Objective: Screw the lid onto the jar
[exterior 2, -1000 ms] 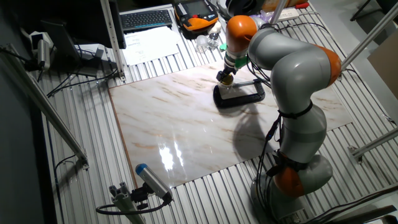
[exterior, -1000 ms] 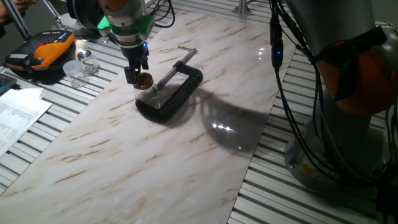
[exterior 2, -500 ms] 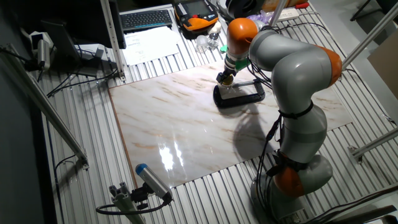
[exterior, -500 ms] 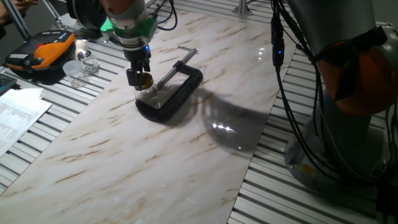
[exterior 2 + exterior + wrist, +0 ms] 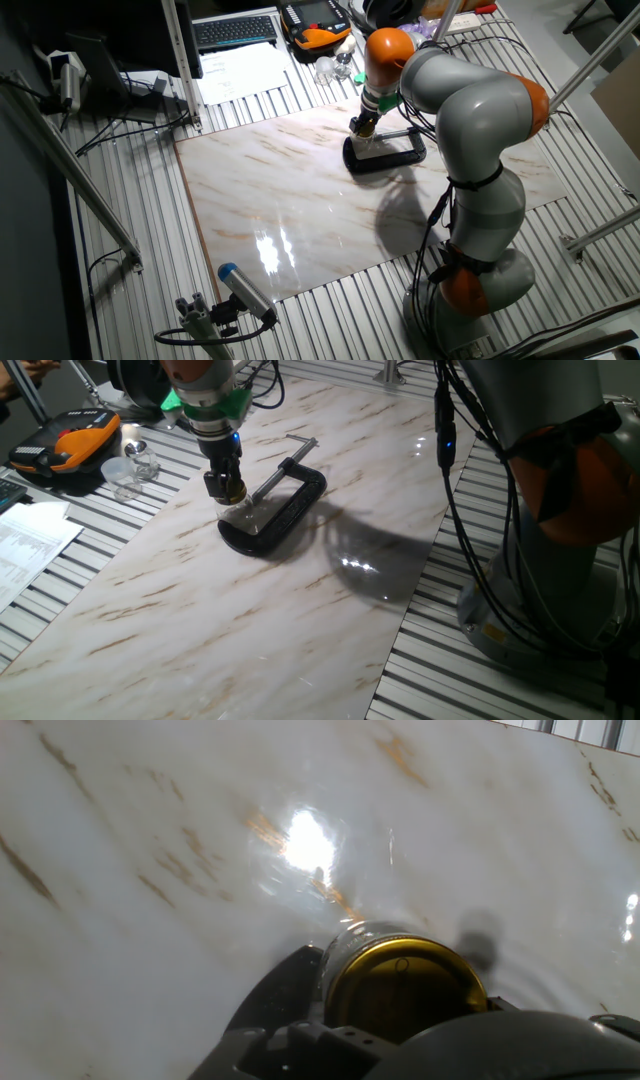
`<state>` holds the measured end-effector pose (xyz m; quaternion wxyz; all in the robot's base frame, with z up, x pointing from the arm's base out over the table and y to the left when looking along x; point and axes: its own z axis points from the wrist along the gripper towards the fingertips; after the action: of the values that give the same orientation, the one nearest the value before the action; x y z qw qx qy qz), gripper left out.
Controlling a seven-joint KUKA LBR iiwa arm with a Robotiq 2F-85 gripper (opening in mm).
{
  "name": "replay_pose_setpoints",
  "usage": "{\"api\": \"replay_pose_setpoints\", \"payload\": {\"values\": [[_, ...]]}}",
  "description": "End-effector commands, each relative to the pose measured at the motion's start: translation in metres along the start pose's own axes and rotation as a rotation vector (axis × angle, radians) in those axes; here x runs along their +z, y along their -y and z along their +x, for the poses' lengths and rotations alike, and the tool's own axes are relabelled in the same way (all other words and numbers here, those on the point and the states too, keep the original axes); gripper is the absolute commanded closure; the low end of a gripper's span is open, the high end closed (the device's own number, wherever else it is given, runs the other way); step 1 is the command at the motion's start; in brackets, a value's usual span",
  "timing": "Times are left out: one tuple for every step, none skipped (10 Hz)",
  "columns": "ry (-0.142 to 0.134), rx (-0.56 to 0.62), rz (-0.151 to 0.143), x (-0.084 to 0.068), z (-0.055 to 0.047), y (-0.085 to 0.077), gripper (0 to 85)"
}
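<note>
Gripper point(image 5: 229, 491) closing on lid point(image 5: 402, 988), upper left of the fixed view. Jar point(image 5: 243, 517) directly beneath, inside black C-clamp point(image 5: 283, 510). Best kept level and centred over the mouth; light downward pressure, then slow turning to catch threads.

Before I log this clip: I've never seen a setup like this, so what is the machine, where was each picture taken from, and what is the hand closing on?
It is one jointed robot arm at a marble-patterned table. Two pictures come from fixed cameras on different sides; the third looks along the fingers of the hand. On the table lies a black clamp around a small glass jar. The hand is closing on a gold lid over the jar. To one side are an orange-black case, clear containers and papers.
</note>
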<state>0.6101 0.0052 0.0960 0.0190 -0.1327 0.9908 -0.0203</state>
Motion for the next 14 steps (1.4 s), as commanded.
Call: {"api": "replay_pose_setpoints", "payload": {"values": [[0.001,0.000,0.000,0.0007,0.0001,-0.0005,17.0],[0.001,0.000,-0.002,0.0008,-0.0001,-0.0007,17.0],[0.001,0.000,-0.002,0.0009,-0.0001,-0.0008,17.0],[0.001,0.001,-0.002,0.0009,-0.0001,-0.0007,17.0],[0.002,0.006,0.003,0.0010,-0.0001,-0.0007,17.0],[0.003,0.012,0.011,0.0011,-0.0002,-0.0008,17.0],[0.002,0.024,0.016,0.0014,-0.0002,-0.0007,17.0],[0.000,0.033,0.018,0.0019,-0.0004,-0.0007,17.0],[-0.002,0.044,0.021,0.0022,-0.0005,-0.0005,17.0],[-0.006,0.056,0.020,0.0025,-0.0005,-0.0002,17.0],[-0.008,0.068,0.018,0.0027,-0.0005,0.0000,17.0],[-0.009,0.070,0.014,0.0026,-0.0005,0.0004,17.0],[-0.008,0.073,0.011,0.0025,-0.0005,0.0006,17.0],[-0.008,0.076,0.011,0.0024,-0.0005,0.0007,17.0]]}}
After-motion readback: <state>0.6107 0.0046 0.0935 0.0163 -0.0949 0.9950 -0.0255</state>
